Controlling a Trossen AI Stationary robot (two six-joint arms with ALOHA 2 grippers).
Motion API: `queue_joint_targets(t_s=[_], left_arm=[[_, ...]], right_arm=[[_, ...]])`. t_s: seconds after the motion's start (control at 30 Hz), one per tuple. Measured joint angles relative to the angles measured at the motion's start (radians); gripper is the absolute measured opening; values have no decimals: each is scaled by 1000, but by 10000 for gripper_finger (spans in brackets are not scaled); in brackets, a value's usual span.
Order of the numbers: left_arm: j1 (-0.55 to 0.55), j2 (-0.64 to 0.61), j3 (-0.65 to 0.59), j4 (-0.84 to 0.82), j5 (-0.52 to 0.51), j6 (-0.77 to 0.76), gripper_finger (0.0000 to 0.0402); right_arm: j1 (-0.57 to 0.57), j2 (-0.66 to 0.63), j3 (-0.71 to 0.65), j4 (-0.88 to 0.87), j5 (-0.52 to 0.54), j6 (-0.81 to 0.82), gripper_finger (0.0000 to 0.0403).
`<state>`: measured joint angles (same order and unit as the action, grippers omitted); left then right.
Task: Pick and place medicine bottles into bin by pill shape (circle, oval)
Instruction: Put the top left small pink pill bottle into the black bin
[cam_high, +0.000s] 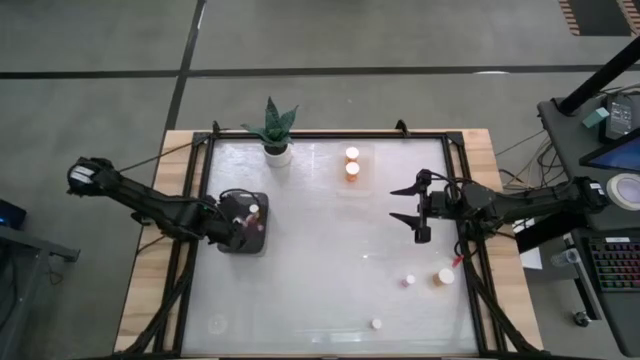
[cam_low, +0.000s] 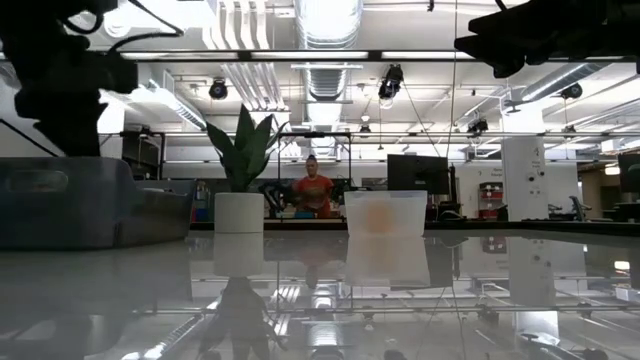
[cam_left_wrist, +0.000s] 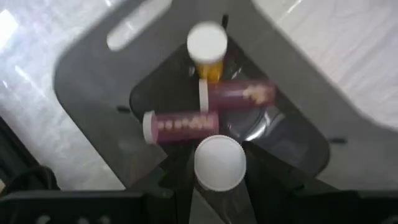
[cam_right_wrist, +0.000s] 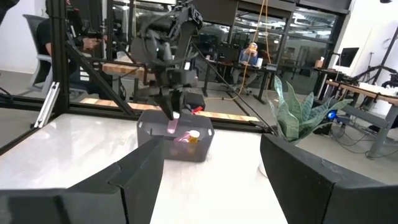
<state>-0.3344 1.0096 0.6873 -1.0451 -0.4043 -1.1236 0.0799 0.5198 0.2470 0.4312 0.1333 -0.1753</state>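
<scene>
My left gripper (cam_high: 245, 218) hovers over the dark bin (cam_high: 250, 244) at the table's left, shut on a pinkish-red medicine bottle (cam_right_wrist: 172, 127) with a white cap (cam_left_wrist: 219, 163). Inside the bin (cam_left_wrist: 87, 81) an orange bottle (cam_left_wrist: 208, 53) stands upright, and two pinkish-red bottles (cam_left_wrist: 239, 94) (cam_left_wrist: 181, 124) lie on their sides. The clear tray (cam_high: 352, 188) at the far middle holds two orange bottles (cam_high: 352, 162). Three more bottles (cam_high: 446, 276) (cam_high: 409, 281) (cam_high: 377, 324) stand on the table near the right front. My right gripper (cam_high: 398, 203) waits open above the table's right side, holding nothing. My left gripper pinches the bottle between its two fingers (cam_left_wrist: 264, 180), at the sides of its cap end (cam_left_wrist: 219, 163). The fingers slant steeply down from above. The bottle hangs below them, cap up and body (cam_right_wrist: 171, 129) down, clear of the bin's floor.
A white pot with a green plant (cam_high: 275, 135) stands at the far edge, between bin and tray. Bare tabletop (cam_high: 330, 260) lies in the middle. A black frame rail (cam_high: 455, 170) edges the table. A person (cam_low: 315, 192) sits in the room behind.
</scene>
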Motion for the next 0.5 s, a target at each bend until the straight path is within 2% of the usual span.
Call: queue_joint_targets(t_s=[0.5], left_arm=[[0,48,-40,47,30,1,104]], right_arm=[[0,0,0,-6,1,-1,256]])
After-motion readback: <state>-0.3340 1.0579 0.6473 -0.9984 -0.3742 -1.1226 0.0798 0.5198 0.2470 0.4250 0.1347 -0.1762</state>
